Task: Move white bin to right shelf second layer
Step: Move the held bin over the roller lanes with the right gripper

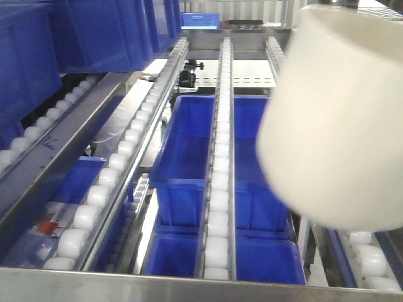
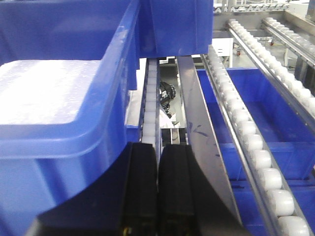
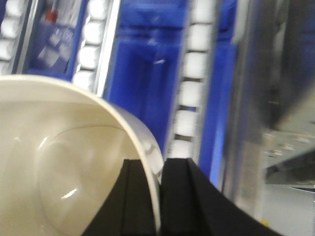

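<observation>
The white bin (image 3: 64, 162) is pinched at its rim by the right gripper (image 3: 158, 196) and carried above the roller rails (image 1: 219, 182); lowering is needed next.

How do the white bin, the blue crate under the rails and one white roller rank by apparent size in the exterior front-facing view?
1. white bin: looks largest, though it is close to the camera and cut by the frame.
2. blue crate: smaller in the image; its true size is unsure.
3. white roller: clearly smallest.
</observation>
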Motion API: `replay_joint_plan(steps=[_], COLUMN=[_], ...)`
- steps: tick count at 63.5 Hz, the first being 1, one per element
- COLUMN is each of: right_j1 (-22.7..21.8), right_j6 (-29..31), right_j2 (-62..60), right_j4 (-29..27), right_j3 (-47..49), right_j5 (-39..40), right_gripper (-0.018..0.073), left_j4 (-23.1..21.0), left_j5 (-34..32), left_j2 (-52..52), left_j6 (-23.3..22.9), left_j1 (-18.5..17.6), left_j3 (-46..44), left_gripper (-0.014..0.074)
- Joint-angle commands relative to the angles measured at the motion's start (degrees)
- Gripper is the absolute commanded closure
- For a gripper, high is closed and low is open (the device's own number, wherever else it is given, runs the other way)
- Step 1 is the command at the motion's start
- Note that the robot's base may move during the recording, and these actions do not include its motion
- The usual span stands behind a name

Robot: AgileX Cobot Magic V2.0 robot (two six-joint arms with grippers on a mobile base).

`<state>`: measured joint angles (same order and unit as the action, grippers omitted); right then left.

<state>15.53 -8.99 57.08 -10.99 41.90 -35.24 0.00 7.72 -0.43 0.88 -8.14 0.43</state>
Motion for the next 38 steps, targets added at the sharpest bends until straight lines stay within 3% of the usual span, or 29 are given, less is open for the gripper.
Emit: replay_joint_plan(steps=[1,38], right_j1=[2.6,21.5], right_j6=[-0.9,-6.4], right_j2=[2.3,21.4], right_j4=[-1.3,-0.9], right_j3=[3.2,18.2], right_j5=[6.0,8.6], right_gripper=[0.0399,0.0398], left_j4=[0.0,0.0], left_j5=[-5.0,-5.0], left_j2=[-0.9,-0.9], left_j6=[-0.2,-0.2], left_j1=[-0.2,-0.2], left_j3=[2.1,2.1], left_gripper=[0.0512,0.0512])
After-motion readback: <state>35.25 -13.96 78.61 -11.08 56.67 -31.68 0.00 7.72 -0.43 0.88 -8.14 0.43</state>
